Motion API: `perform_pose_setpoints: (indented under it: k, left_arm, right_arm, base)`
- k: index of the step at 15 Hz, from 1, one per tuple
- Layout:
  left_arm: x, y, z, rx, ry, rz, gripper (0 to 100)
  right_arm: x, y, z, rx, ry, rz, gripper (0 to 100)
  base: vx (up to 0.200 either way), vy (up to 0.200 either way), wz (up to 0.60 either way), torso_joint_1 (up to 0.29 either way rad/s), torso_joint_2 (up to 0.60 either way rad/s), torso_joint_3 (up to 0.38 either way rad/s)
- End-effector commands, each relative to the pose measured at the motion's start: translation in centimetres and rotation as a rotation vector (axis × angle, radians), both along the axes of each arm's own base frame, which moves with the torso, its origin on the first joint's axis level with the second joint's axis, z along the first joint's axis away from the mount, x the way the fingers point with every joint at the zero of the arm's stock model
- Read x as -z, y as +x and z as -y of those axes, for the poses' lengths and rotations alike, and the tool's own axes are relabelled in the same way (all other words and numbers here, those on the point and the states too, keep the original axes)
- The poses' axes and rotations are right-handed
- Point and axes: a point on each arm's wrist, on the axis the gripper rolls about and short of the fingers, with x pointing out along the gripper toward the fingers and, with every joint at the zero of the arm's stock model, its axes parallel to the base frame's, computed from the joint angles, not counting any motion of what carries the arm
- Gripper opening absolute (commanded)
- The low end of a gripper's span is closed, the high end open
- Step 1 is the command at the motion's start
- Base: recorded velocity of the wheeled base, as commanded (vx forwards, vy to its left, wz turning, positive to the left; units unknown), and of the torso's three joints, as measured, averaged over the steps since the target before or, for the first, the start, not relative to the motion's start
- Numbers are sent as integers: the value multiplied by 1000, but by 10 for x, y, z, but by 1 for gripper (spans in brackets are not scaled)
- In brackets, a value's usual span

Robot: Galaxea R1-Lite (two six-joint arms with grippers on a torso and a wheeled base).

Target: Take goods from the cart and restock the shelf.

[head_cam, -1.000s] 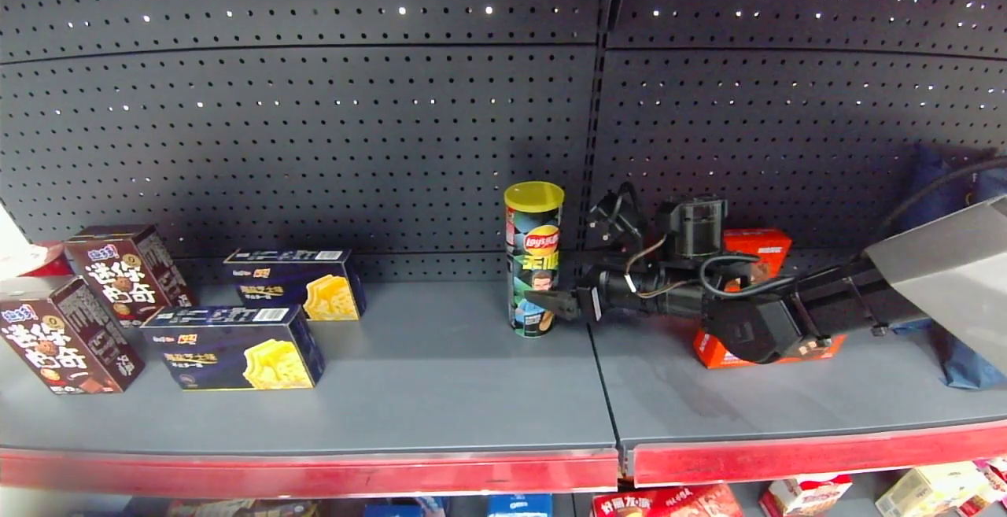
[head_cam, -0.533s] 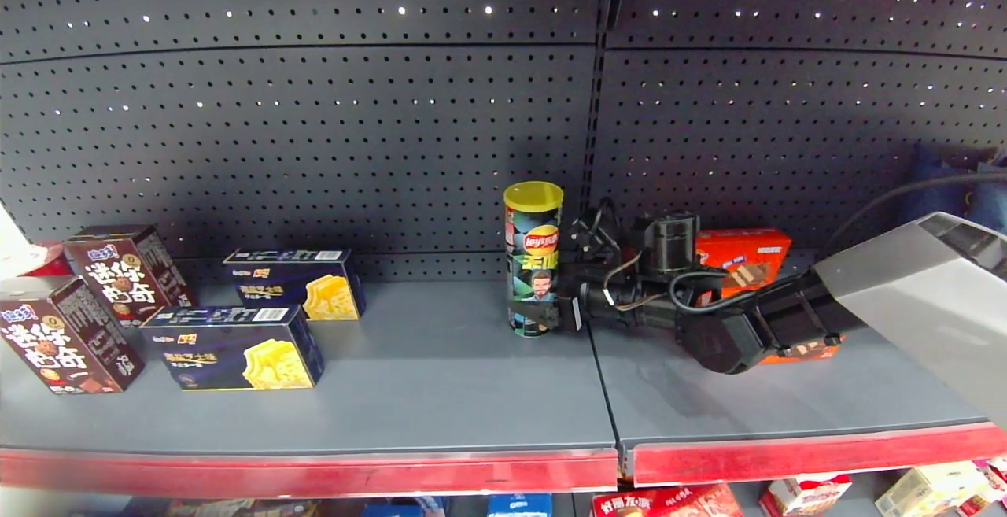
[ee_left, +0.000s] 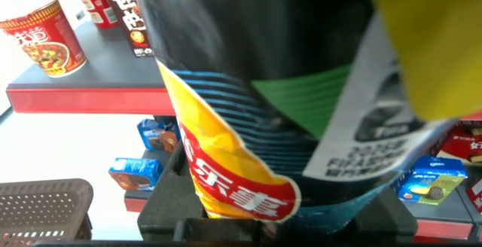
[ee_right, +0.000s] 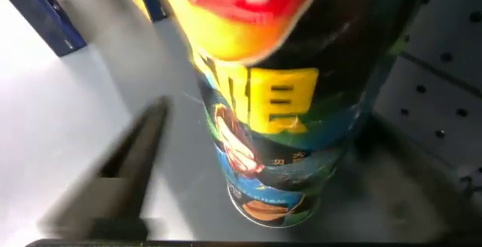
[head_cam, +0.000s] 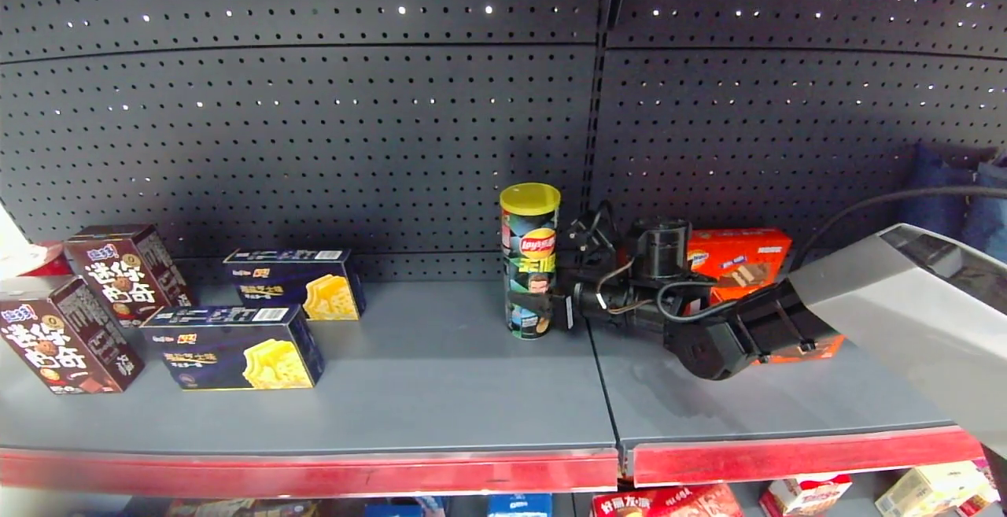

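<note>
You've got a dim head view: pinpoints of light leak through the pegboard [head_cam: 315, 147] holes, a soft shadow lies on the shelf [head_cam: 409, 399] right of centre, straight lines bow toward the corners, and the left wrist view's background is much brighter.

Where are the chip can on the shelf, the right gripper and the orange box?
chip can [head_cam: 531, 243]: head view, label above the gripper.
right gripper [head_cam: 531, 303]: head view, midway between fingertips, at the can.
orange box [head_cam: 743, 260]: head view, printed face.

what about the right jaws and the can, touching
Cannot tell. The right wrist view shows bare shelf between one jaw of the right gripper and the can; the other jaw is a dark blur next to the can.
</note>
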Motion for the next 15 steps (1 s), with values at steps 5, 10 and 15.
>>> perform_pose_setpoints:
  k: [5,10,15]
  left_arm:
    - [7,2,0,-3,0,-20,0]
    - [4,2,0,-7,-22,5,0]
    - [4,2,0,-6,-22,7,0]
  right_arm:
    - [-8,-10,-10,-22,9,12,0]
    - [-32,-48,9,-31,9,28,0]
    - [-33,-101,45,3,-15,22,0]
  base:
    - [0,0,0,0,0,0]
    - [0,0,0,0,0,0]
    - [0,0,0,0,0,0]
